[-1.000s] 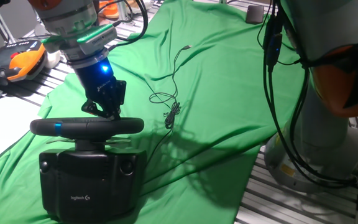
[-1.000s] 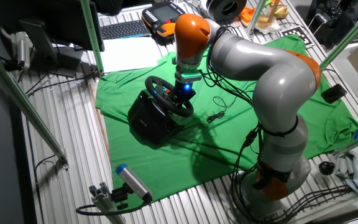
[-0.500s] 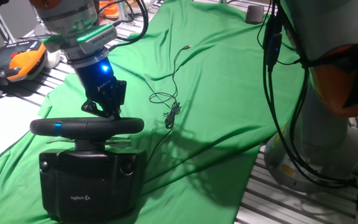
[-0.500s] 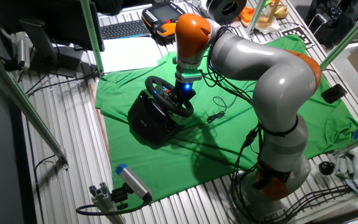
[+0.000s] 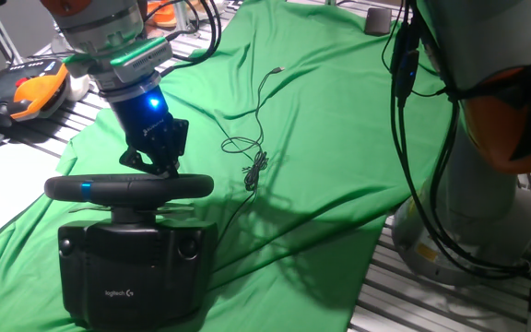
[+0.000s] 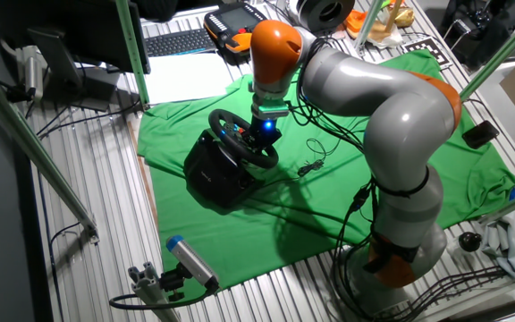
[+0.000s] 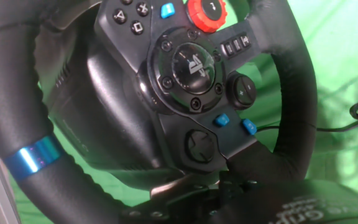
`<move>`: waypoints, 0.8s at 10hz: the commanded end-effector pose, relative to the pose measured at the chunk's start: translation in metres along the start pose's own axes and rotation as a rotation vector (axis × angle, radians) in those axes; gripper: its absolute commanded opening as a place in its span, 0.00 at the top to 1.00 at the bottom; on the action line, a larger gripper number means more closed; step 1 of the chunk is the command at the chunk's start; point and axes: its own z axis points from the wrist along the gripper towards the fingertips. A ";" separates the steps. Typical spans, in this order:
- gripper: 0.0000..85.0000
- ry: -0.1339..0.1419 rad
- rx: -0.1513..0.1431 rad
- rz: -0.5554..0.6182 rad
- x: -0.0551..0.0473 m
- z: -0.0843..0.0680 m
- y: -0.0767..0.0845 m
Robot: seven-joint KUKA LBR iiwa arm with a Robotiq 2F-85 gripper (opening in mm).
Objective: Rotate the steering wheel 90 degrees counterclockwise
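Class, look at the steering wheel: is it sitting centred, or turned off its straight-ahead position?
Turned. In the hand view the steering wheel has its hub logo tilted, and the blue stripe on the rim sits low on the left, not at the top.

A green cloth (image 6: 266, 224) covers the slatted metal table (image 6: 88, 233).

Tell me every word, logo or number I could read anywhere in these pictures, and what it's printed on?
"logitech G": white logo low on the front of the black base under the steering wheel.
PlayStation logo: centre hub of the wheel, in the hand view.
"7": seemingly, on the red dial; partly cropped.
"+" and other button symbols: small, mostly unreadable.
Pale lettering at the hand view's bottom right: too blurred to read.
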 end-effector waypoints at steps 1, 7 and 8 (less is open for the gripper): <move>1.00 -0.008 0.003 0.011 0.000 0.000 0.000; 1.00 -0.034 0.007 0.040 0.000 0.000 0.000; 1.00 -0.034 0.006 0.039 0.000 0.000 0.000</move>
